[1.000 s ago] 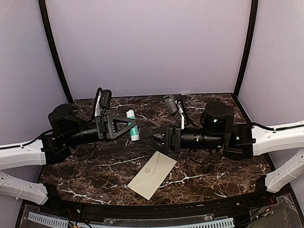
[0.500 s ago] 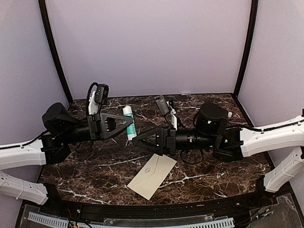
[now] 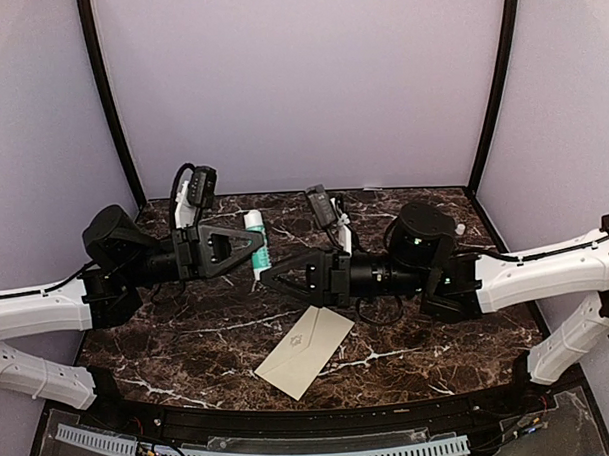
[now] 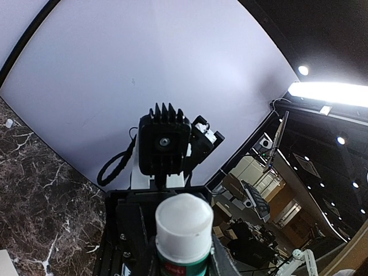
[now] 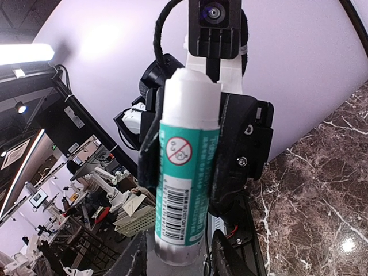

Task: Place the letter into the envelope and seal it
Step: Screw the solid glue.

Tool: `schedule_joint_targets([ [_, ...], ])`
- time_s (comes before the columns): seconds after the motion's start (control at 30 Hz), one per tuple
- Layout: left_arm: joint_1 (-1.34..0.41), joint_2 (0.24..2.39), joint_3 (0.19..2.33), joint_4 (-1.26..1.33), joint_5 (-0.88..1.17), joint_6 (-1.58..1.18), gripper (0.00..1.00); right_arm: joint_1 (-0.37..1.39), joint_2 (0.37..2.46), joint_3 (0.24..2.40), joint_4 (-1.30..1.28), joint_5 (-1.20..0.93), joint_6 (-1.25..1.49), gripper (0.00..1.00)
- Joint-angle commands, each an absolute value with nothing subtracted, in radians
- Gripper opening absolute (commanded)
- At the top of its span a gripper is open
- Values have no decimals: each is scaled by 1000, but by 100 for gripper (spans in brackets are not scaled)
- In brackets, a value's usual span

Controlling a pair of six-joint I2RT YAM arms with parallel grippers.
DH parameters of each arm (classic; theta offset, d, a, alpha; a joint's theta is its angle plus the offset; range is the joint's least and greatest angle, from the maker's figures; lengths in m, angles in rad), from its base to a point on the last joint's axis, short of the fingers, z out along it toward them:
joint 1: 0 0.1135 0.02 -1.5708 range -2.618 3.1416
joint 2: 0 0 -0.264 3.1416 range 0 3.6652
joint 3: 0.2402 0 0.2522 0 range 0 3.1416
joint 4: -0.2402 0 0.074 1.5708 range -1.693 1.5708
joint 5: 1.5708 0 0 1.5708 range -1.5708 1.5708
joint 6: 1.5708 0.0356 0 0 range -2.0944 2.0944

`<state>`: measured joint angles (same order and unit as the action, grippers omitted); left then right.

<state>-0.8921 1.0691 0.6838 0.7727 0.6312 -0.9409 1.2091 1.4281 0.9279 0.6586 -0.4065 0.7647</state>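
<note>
The cream-beige envelope point(image 3: 307, 350) lies flat on the marble table near the front, flap side up with a small emblem. The letter is out of view. My left gripper point(image 3: 253, 248) is shut on a teal glue stick point(image 3: 256, 240) with a white cap and holds it above the table; the left wrist view shows the cap point(image 4: 184, 221) between my left gripper point(image 4: 184, 256). My right gripper point(image 3: 264, 275) faces it from the right. In the right wrist view my right gripper point(image 5: 178, 260) is open, straddling the base of the glue stick point(image 5: 187, 172) with small gaps.
The dark marble table point(image 3: 188, 342) is closed in by purple walls at the back and sides. A slotted cable track point(image 3: 262, 455) runs along the front edge. Both arms meet over the table's middle, behind the envelope.
My right gripper has moved left until its fingers are around the glue stick's base. My left gripper has drawn slightly left and back with the stick. The envelope has not moved.
</note>
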Motion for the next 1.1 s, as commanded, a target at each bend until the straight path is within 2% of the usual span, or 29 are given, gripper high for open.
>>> schedule_joint_targets([
  [0.0, -888, 1064, 706, 829, 650, -947, 0, 1215, 1446, 963, 719, -430, 769, 31],
  [0.23, -888, 1066, 706, 832, 649, -947, 0, 1215, 1455, 960, 738, -430, 777, 18],
  [0.47, -888, 1066, 704, 782, 633, -905, 0, 1214, 1439, 957, 725, -387, 771, 11],
  [0.63, -888, 1055, 708, 666, 588, -826, 0, 1212, 1420, 994, 552, -263, 739, 8],
  [0.83, -888, 1056, 669, 628, 534, -802, 0, 1196, 1431, 1102, 199, -70, 690, 8],
  [1.07, -888, 1058, 684, 517, 413, -811, 0, 1193, 1484, 1222, 5, 42, 635, 7],
])
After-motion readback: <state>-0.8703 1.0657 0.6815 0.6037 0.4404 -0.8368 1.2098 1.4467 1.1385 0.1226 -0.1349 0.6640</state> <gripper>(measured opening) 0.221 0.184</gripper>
